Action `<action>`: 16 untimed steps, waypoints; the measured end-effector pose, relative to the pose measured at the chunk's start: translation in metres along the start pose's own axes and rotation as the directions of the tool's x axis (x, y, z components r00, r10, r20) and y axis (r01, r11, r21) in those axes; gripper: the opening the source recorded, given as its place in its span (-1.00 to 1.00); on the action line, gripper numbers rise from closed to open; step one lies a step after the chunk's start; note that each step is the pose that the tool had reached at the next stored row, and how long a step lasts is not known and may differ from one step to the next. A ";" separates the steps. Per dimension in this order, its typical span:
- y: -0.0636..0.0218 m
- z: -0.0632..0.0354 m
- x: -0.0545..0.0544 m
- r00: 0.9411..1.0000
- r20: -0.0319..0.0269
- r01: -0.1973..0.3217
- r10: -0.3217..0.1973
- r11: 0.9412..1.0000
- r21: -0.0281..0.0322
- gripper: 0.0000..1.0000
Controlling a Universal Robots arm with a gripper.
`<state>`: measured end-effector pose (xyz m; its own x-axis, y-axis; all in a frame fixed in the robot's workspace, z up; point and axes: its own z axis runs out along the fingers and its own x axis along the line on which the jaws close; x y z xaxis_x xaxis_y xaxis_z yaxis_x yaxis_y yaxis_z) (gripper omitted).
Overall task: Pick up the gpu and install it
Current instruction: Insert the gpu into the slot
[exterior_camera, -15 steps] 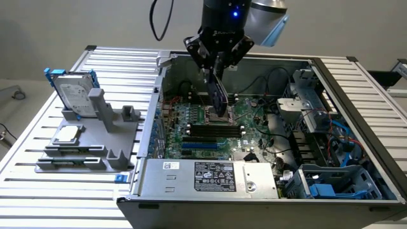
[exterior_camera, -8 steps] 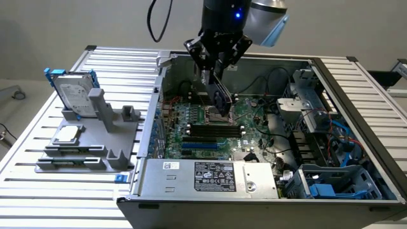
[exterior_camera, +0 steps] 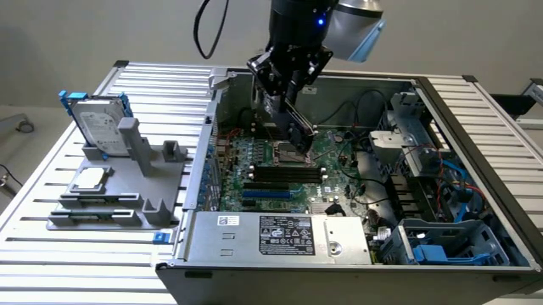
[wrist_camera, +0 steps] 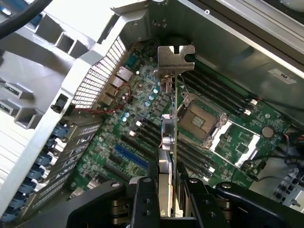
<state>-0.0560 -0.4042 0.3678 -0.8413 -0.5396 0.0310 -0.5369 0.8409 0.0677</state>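
Gpu (exterior_camera: 299, 124) is gripped edge-on by the clenched claw (exterior_camera: 286, 95), metal bracket (wrist_camera: 175, 58) pointing away, and is held over the green motherboard (exterior_camera: 280, 166) inside the open computer case (exterior_camera: 254, 279).

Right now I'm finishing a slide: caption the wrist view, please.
Gripper clamps the thin black GPU card with silver metal bracket edge-on over the green motherboard inside an open grey metal case.

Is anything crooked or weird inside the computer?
Only the gpu: it hangs slanted above the motherboard, gripped by the end effector, not seated in any slot. Nothing looks broken or spilled.
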 end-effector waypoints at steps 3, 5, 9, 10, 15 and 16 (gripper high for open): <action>-0.0001 0.0008 0.000 0.998 -0.003 0.056 -0.056 0.998 0.000 -0.48; -0.0001 0.0012 0.000 0.996 -0.004 0.091 -0.091 0.996 0.000 -0.48; -0.0002 0.0022 0.000 0.987 -0.007 0.163 -0.163 0.987 -0.001 -0.48; -0.0002 0.0025 0.000 0.983 -0.008 0.181 -0.181 0.983 -0.002 -0.48; -0.0003 0.0035 0.000 0.964 -0.008 0.266 -0.266 0.964 -0.006 -0.48; -0.0003 0.0036 0.000 0.960 -0.007 0.280 -0.280 0.960 -0.008 -0.48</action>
<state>-0.0559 -0.4042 0.3642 -0.6565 -0.7541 0.0179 -0.7507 0.6555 0.0815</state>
